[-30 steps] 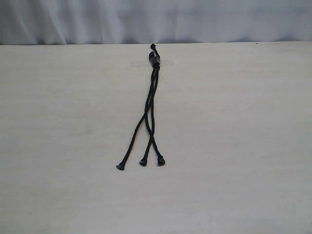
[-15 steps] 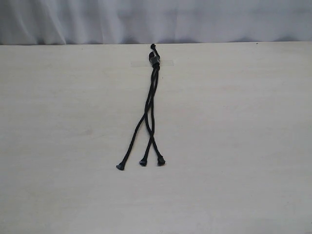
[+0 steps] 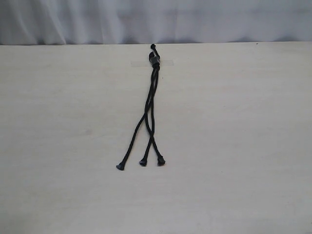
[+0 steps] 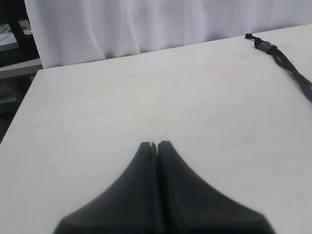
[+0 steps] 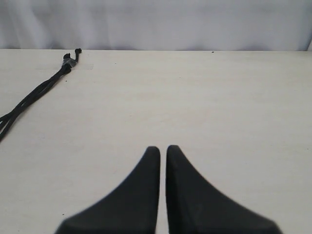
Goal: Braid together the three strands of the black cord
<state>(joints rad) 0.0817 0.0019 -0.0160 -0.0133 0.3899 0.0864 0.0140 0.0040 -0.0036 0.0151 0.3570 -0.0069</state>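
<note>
The black cord (image 3: 150, 100) lies lengthwise on the pale table (image 3: 234, 146), and clear tape holds its knotted head (image 3: 155, 58) at the far edge. The three strands cross loosely along the upper part, then fan out to knobbed tips at left (image 3: 120, 166), middle (image 3: 143, 162) and right (image 3: 161, 161). Neither gripper appears in the exterior view. My left gripper (image 4: 154, 143) is shut and empty over bare table, with the cord (image 4: 287, 66) far off to its side. My right gripper (image 5: 163, 147) is shut with a hairline gap, holding nothing, and the cord (image 5: 34, 95) lies well away from it.
A white curtain (image 3: 156, 19) hangs behind the table's far edge. The left wrist view shows the table's side edge (image 4: 22, 112) with dark furniture (image 4: 14, 34) beyond it. Bare tabletop surrounds the cord on all sides.
</note>
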